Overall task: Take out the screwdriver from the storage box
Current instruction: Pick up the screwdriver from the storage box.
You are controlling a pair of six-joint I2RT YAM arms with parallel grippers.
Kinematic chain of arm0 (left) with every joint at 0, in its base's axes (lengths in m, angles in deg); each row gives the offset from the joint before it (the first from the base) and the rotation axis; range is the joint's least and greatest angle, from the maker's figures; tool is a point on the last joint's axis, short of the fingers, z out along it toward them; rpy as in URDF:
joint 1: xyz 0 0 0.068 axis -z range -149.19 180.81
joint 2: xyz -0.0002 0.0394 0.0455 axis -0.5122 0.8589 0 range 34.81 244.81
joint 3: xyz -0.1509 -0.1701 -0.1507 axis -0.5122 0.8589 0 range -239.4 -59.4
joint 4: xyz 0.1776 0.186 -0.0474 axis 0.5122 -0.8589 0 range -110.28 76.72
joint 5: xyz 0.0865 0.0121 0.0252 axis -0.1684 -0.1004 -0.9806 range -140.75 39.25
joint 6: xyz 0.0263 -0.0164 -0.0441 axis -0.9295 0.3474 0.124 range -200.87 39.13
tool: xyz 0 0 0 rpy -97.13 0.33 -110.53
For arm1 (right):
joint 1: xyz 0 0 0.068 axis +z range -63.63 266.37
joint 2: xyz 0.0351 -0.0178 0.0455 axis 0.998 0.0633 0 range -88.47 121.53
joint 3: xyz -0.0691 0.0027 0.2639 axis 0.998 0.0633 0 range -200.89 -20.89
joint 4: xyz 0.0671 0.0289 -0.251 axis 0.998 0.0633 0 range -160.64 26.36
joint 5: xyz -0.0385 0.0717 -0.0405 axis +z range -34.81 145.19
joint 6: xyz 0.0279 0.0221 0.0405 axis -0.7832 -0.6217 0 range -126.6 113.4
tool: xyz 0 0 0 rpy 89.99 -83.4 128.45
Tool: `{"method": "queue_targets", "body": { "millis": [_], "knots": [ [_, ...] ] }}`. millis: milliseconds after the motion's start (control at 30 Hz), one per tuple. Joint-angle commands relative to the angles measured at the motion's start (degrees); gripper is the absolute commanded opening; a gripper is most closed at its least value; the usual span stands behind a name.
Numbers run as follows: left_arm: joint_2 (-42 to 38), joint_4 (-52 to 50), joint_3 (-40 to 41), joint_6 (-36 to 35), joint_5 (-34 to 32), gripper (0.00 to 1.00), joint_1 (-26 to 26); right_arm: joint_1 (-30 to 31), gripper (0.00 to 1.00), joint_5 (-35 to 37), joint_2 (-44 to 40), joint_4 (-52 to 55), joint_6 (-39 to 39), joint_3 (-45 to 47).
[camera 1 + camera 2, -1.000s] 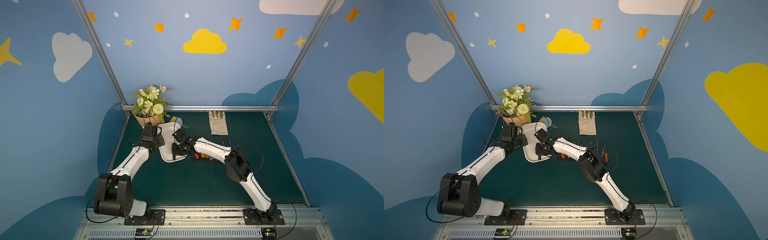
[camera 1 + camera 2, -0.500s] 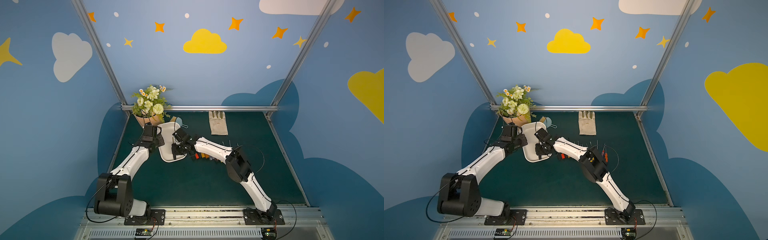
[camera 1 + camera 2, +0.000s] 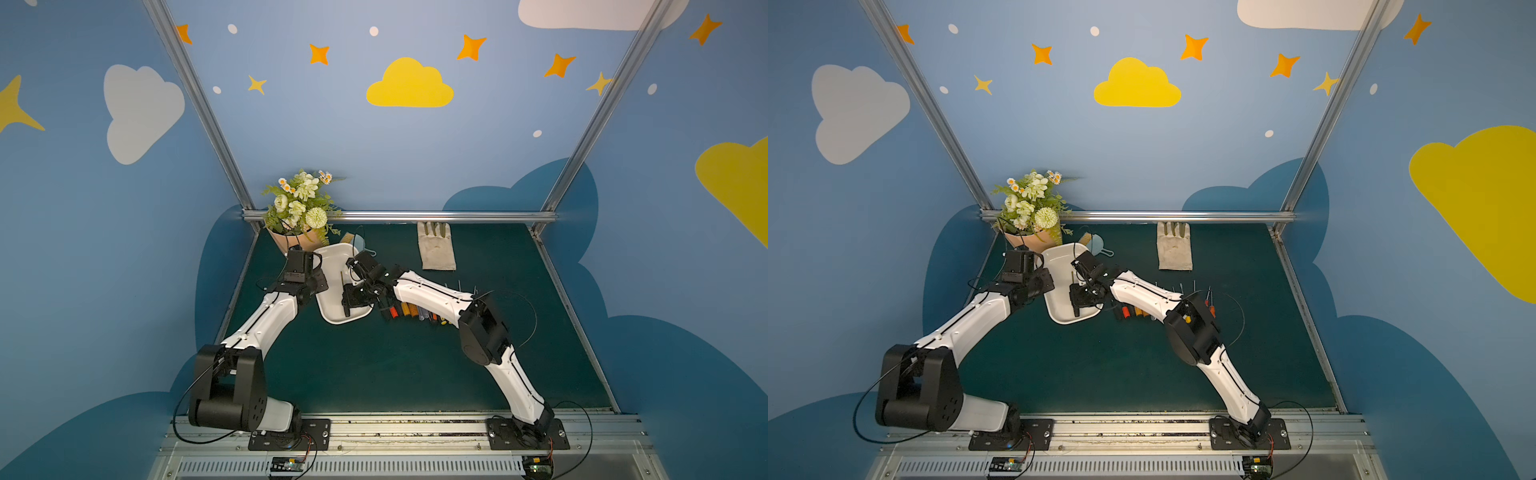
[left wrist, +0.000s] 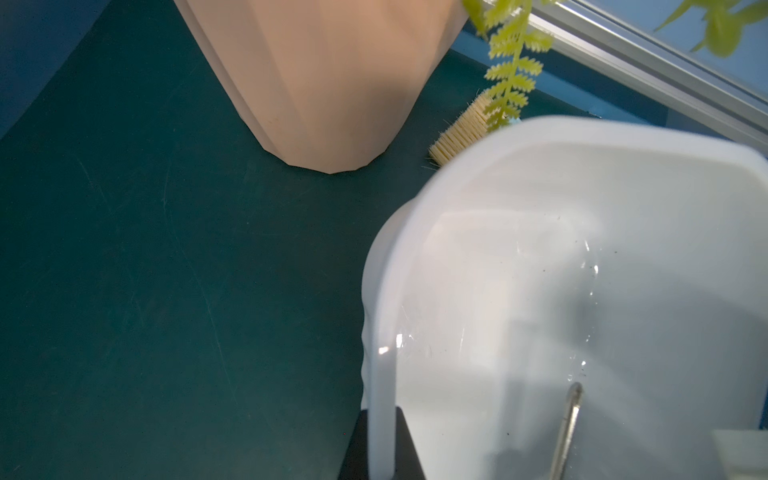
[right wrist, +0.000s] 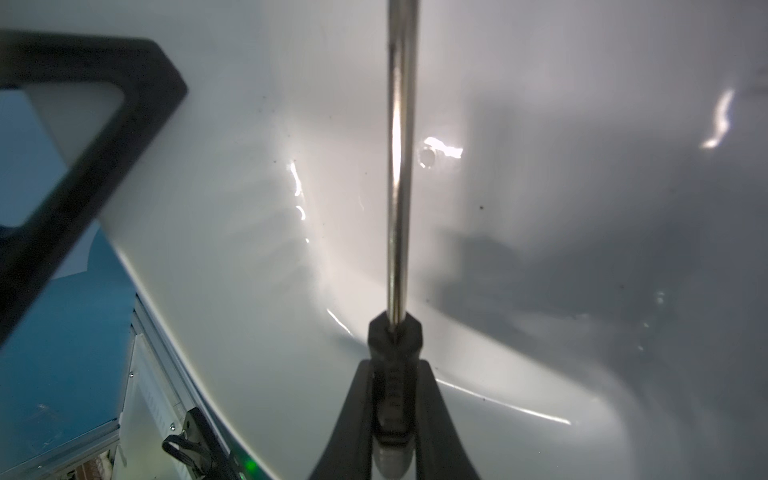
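Left arm (image 3: 270, 316) and right arm (image 3: 428, 293) converge at frame center. Left gripper (image 4: 382, 449) clamps storage box (image 4: 540, 137) rim; right gripper (image 5: 392, 382) clamps screwdriver (image 5: 401, 166) handle.

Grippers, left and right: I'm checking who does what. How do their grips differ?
The left gripper clamps the storage box by its rim; the right gripper clamps the screwdriver by its black handle. The left sits at the box's edge; the right reaches over its inside. Both are shut on something.
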Motion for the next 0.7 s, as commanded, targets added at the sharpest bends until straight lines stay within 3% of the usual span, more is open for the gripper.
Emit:
{"method": "queue_targets", "body": {
  "millis": [0, 300, 667],
  "knots": [
    [0.2, 1.0, -1.4, 0.3, -0.5, 0.02, -0.7, -1.2, 0.00, -1.3, -4.5, -1.1, 0.9, 1.0],
    [-0.4, 0.3, -1.6, 0.7, -1.8, 0.02, -1.5, -3.1, 0.00, -0.9, -9.5, 0.3, 2.9, 2.9],
    [-3.4, 0.8, -1.0, 0.8, -2.5, 0.02, -4.3, -5.9, 0.00, 4.9, -14.3, 7.8, 9.1, 6.0]
  ]
}}
